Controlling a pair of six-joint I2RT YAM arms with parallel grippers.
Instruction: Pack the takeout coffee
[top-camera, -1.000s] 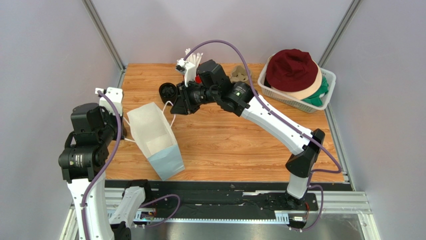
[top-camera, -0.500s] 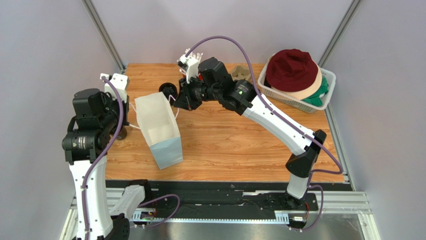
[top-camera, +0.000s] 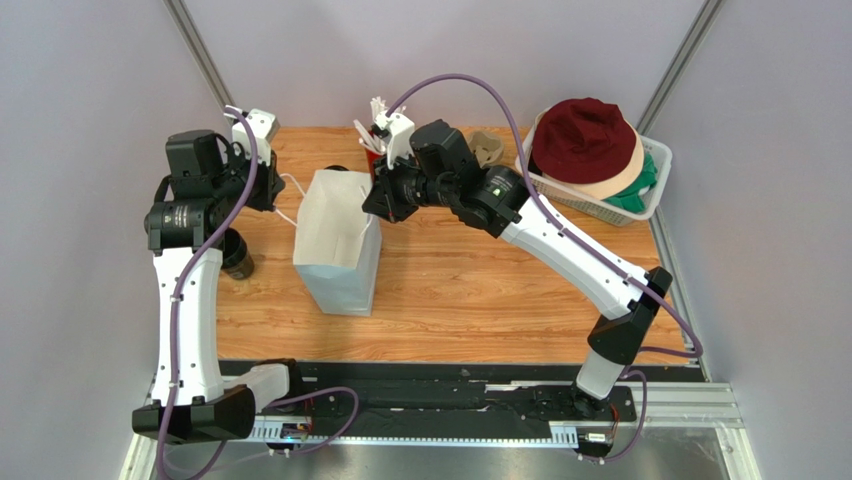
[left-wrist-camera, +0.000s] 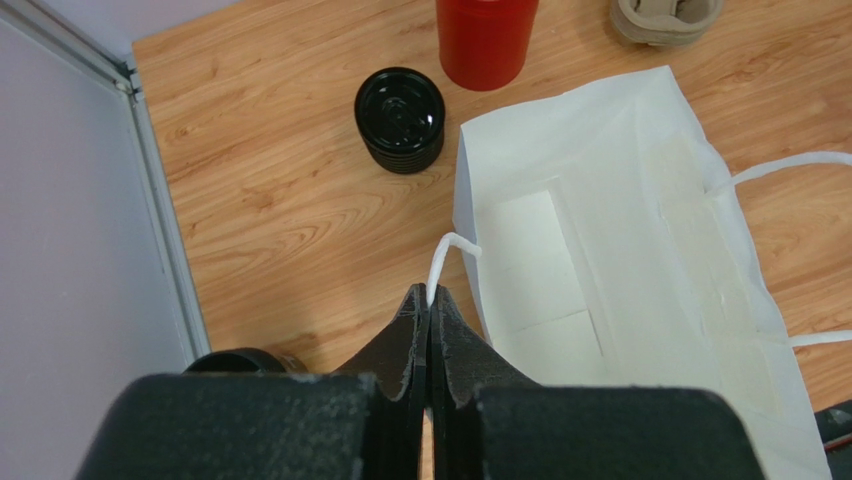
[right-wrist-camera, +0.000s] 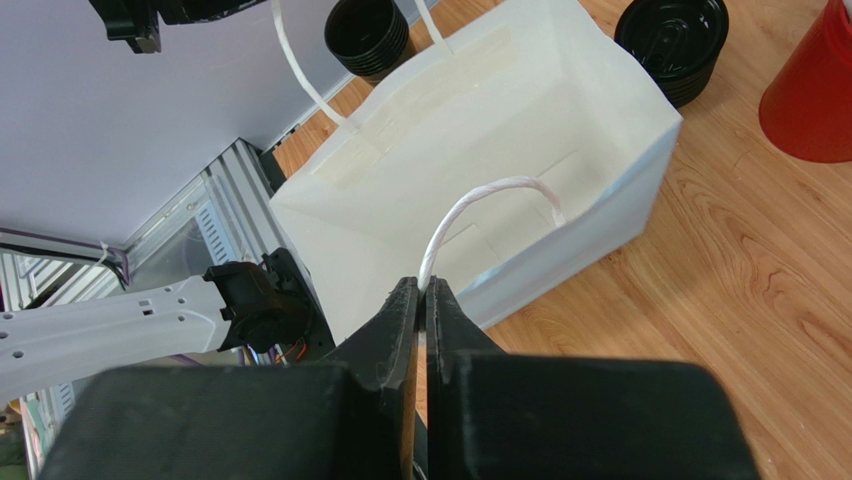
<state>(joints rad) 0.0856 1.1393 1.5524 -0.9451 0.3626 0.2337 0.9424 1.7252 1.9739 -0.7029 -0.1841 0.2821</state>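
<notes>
White paper bag (top-camera: 338, 255), mouth open, is over the left part of the table. Takeout coffee (top-camera: 238, 258) stands outside it, near the left edge. Left gripper (left-wrist-camera: 430, 297) is clenched on one string handle (left-wrist-camera: 447, 250), and right gripper (right-wrist-camera: 422, 287) on the opposite handle (right-wrist-camera: 480, 200). Beyond lie a black round piece (left-wrist-camera: 400, 118) and a red cup (left-wrist-camera: 487, 40).

Wooden table (top-camera: 480, 290): bag (top-camera: 335, 240), basket (top-camera: 556, 190) (perhaps lid (left-wrist-camera: 400, 118))

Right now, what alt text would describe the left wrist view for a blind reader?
The left gripper pinches a cord handle of an open white paper bag on a wooden table. Beyond sit a squat black round piece and a red cup.
</notes>
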